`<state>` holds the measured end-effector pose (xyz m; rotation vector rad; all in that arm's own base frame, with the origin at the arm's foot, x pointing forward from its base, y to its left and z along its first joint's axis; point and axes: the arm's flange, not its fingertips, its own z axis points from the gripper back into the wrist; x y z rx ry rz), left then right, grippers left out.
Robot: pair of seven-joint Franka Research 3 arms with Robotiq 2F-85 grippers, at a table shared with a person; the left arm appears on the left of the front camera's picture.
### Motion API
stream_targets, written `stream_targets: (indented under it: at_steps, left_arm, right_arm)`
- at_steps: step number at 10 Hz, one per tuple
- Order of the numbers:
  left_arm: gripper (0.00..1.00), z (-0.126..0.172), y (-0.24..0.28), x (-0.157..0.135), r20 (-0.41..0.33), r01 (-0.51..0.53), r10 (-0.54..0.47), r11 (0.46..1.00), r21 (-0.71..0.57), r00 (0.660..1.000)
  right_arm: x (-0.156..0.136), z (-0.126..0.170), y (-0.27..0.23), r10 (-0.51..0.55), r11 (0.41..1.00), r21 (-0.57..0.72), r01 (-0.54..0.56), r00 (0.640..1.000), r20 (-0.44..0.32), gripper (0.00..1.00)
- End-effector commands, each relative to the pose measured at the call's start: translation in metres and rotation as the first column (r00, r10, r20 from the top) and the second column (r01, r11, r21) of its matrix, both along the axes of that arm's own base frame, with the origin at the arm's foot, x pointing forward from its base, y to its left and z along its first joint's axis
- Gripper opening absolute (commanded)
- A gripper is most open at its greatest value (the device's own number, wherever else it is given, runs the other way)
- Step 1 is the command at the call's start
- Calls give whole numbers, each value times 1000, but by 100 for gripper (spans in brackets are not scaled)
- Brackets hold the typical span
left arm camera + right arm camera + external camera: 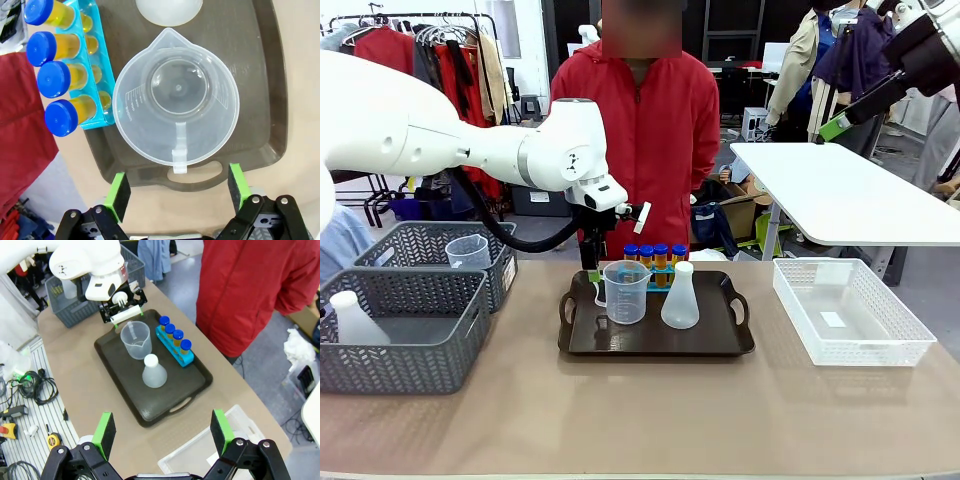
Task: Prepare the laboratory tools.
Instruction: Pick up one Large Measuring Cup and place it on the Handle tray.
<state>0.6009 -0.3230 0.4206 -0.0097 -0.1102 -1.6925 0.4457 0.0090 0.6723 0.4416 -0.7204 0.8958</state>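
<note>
A clear handled measuring beaker (625,291) (175,95) stands on the left of a dark brown tray (655,342). My left gripper (178,187) (592,268) hovers open over the tray's left handle. Its green pads straddle the beaker's handle without touching it. Beside the beaker stands a white conical flask (680,297) (153,371). Behind them, a blue rack (92,70) (175,349) holds several yellow-orange tubes with blue caps (655,256). My right gripper (163,432) is open and empty, high above the table's right side.
Two grey mesh baskets (415,300) sit at the left, one holding a beaker (468,250), the other a flask (355,318). A white lattice bin (850,310) stands at the right. A person in a red top (640,120) stands behind the tray.
</note>
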Motion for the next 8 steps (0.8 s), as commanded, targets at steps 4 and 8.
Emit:
stream_targets:
  at_steps: [4,8]
  left_arm:
    - [100,0,0,0,-1,-1,1,1000,-2,1000]
    - [100,0,0,0,-1,-1,1,1000,-2,1000]
  right_arm:
    - [0,1,0,8,1000,6,-9,1000,5,100]
    - [0,1,0,8,1000,6,-9,1000,5,100]
